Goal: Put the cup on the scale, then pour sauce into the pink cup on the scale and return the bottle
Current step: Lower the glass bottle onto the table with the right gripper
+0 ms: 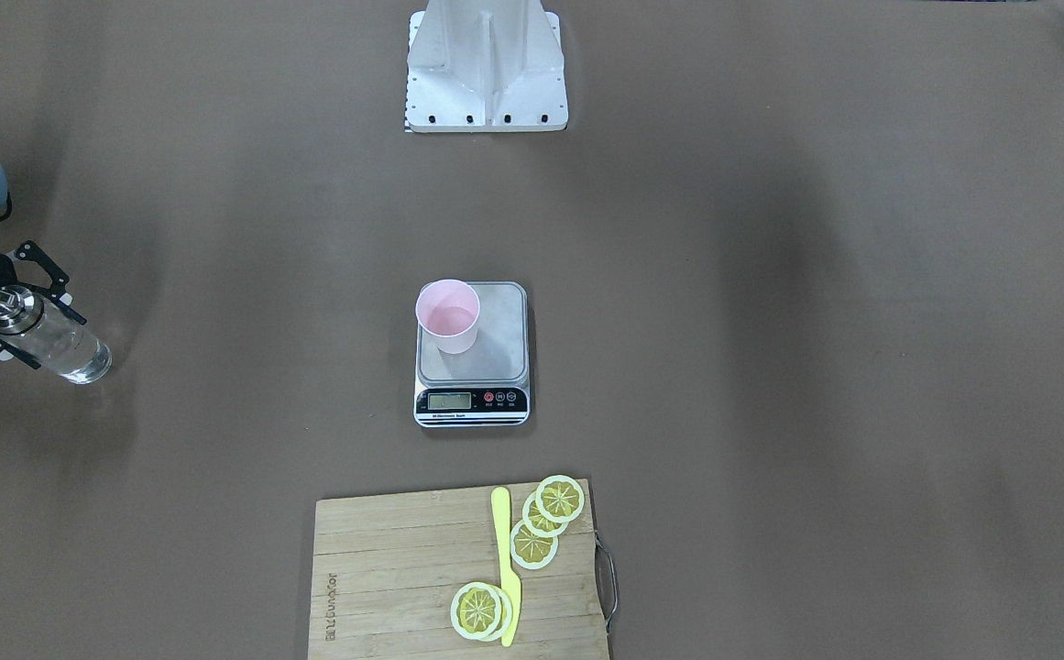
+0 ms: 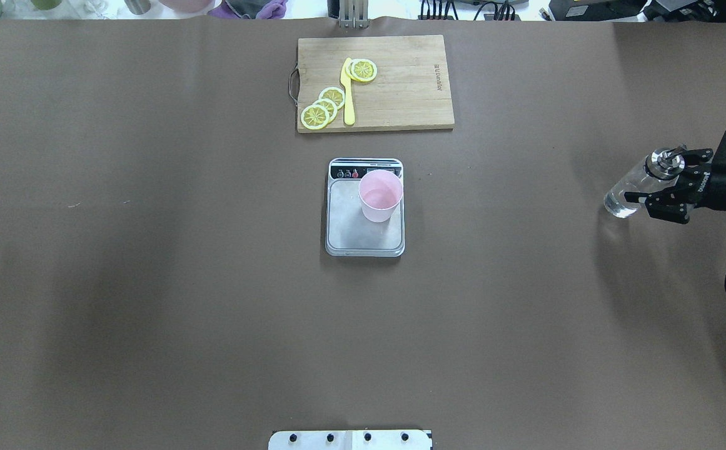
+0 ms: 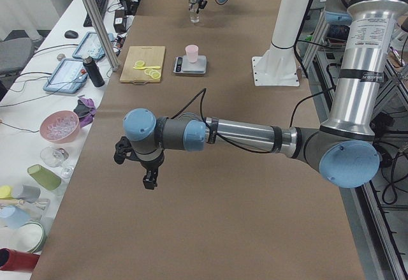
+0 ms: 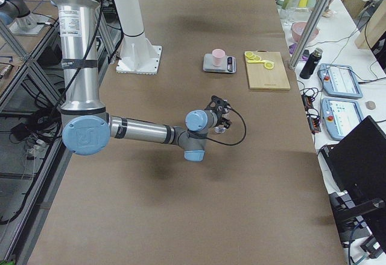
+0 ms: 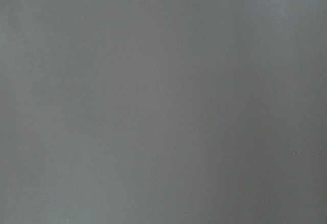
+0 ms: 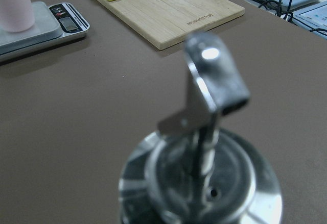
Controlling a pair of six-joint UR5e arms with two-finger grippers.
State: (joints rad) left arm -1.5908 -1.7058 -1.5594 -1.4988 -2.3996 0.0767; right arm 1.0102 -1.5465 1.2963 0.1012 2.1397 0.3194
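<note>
1. left gripper (image 3: pixel 150 176) hangs way off to the left of the scale (image 2: pixel 353 234), over bare table. can't tell if it's open or closed. i'd leave it parked there.
2. cup (image 2: pixel 380 197) is already on the scale, upright on the far right corner by the display. can't tell if there's anything in it. since it's off centre, aim for that corner.
3. bottle (image 2: pixel 619 200) stands well to the right of the scale. the right gripper (image 2: pixel 650 187) has its fingers (image 2: pixel 641 200) either side of it, just under the metal cap. can't tell if it's squeezing or loose.
4. if the pour's next: get a firm grip, carry it upright, turn the spout toward the cup and tilt slowly without bumping the rim. then put it back right of the scale.
</note>
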